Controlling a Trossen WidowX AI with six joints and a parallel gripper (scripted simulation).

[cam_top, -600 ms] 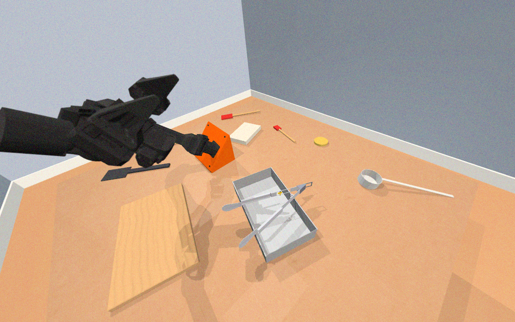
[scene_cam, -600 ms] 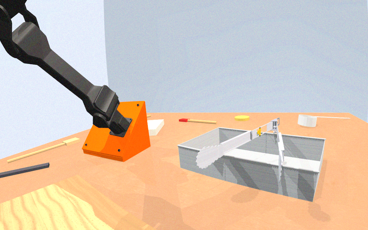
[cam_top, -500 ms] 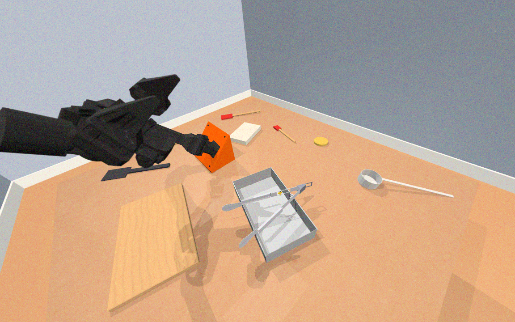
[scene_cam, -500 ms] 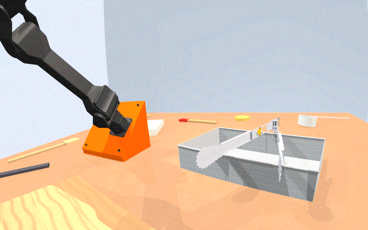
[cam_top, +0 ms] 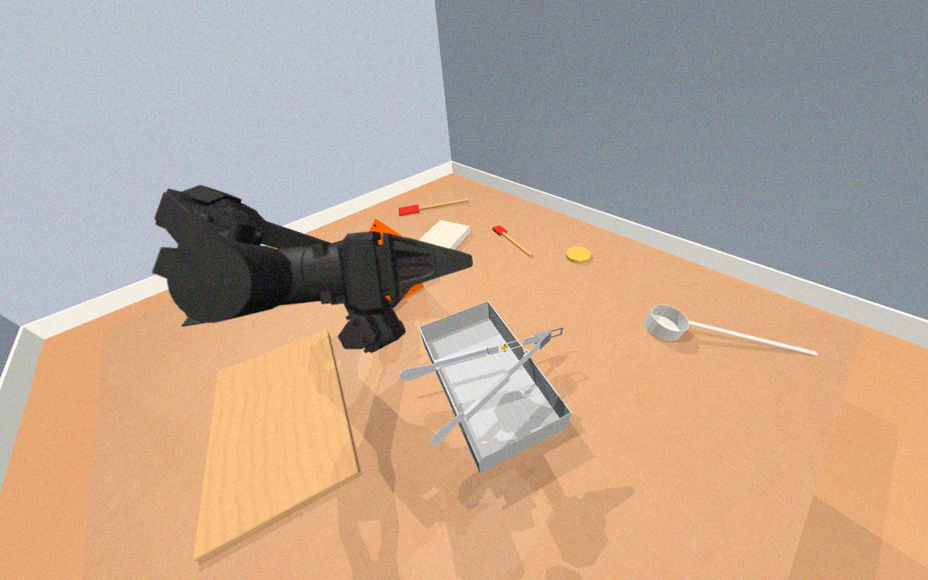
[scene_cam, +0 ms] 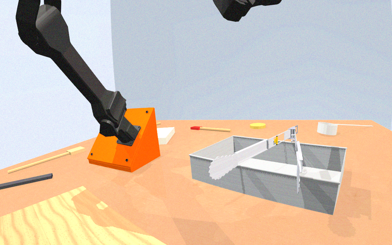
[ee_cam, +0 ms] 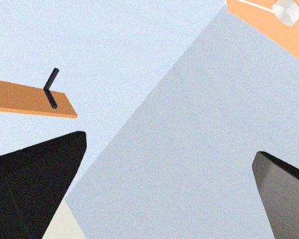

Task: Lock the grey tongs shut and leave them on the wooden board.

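The grey tongs (cam_top: 416, 372) (scene_cam: 225, 166) lie spread open in a V across the roasting tin (cam_top: 525, 441) (scene_cam: 270, 185). Their hinge and small end ring are over the far-right rim; both scalloped tips stick out past the opposite rim. A yellow mark shows on one arm near the hinge. The wooden board (cam_top: 272, 432) (scene_cam: 23, 225) lies beside the tin with nothing on it. My gripper (cam_top: 469, 260) (ee_cam: 172, 151) is open and empty, high above the table and away from the tongs. In the exterior view its fingers are out of frame. The wrist view does not show the tongs.
The arm's orange base (scene_cam: 145, 140) stands behind the board and tin. A white block (cam_top: 453, 232) (scene_cam: 165, 134), red-headed tools (cam_top: 408, 210) and a yellow disc (cam_top: 577, 254) (scene_cam: 257, 125) lie farther back. A long-handled pan (cam_top: 658, 328) (scene_cam: 326, 129) lies right; a dark tool (scene_cam: 17, 182) lies left.
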